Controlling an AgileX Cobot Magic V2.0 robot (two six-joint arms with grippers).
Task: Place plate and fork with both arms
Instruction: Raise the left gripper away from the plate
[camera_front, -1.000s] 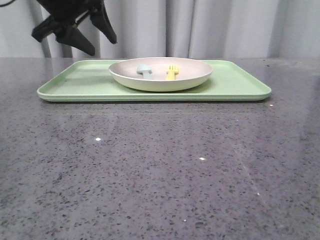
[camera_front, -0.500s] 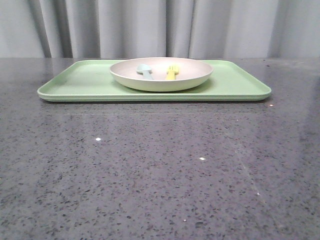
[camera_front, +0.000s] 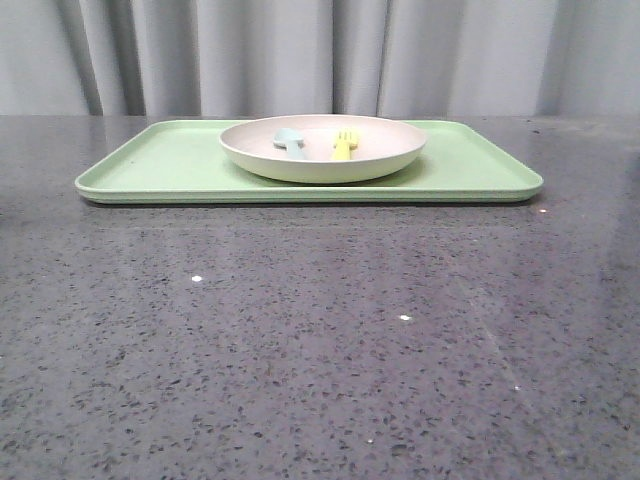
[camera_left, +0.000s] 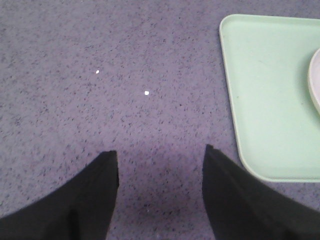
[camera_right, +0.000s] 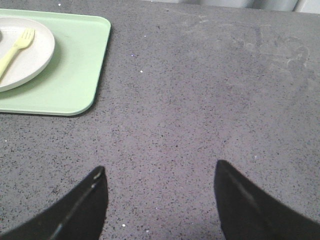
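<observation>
Fingers: left gripper (camera_left: 160, 155) and right gripper (camera_right: 160, 172) both spread apart, grasping nothing, above bare table (camera_front: 320, 350).
Plate (camera_front: 322, 160): on tray (camera_front: 150, 165).
Fork (camera_front: 343, 145): in plate, beside spoon (camera_front: 290, 140).

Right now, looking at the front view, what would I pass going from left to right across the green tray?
Bare left part of the light-green tray → left rim of the cream plate → pale blue spoon → yellow fork → the plate's right rim → bare right part of the tray.
</observation>
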